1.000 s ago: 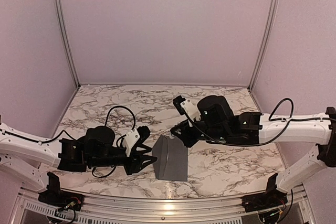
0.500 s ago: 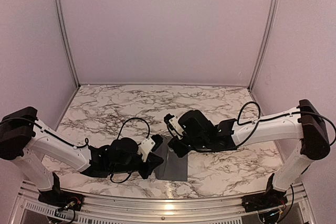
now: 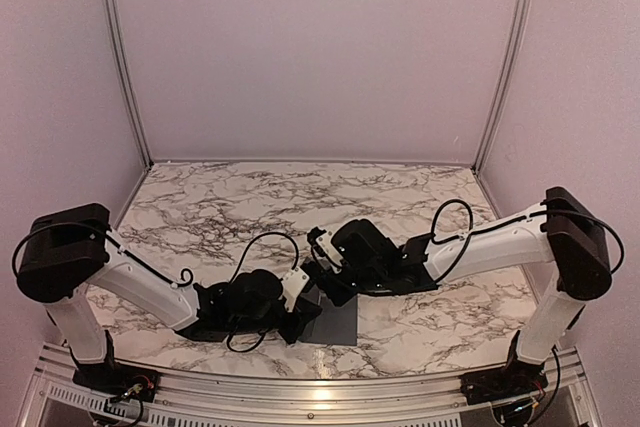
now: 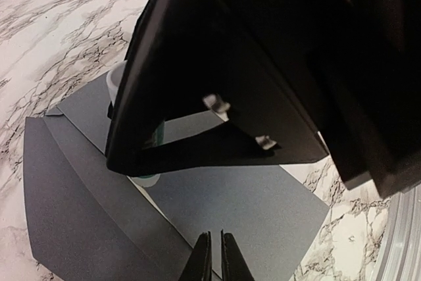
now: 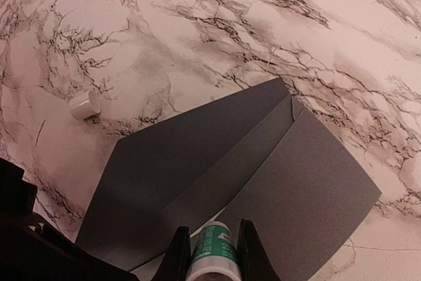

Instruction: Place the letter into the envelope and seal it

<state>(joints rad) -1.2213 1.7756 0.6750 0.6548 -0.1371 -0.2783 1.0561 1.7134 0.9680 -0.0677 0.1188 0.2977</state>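
The envelope (image 5: 289,169) lies flat on the marble table (image 3: 220,197), at its near edge about midway between left and right. Its flap (image 5: 164,169) is laid open beside the body. It is thin paper, light and limp, and I'd expect it to skate on that smooth stone. So I'd pin the body down and lift the flap by its free edge rather than pinch the middle.

The letter is nowhere in sight. I cannot tell whether it is tucked inside, because the pocket lies flat.

The right gripper (image 5: 212,228) is clamped on a white-and-green tube (image 5: 210,255), held just above the envelope. A small white cap (image 5: 84,104) rests on the table a little apart from the flap.

The left gripper (image 4: 216,245) has its 2 fingers together with only a slit between them. It is low over the envelope's body and I see nothing in its grip.
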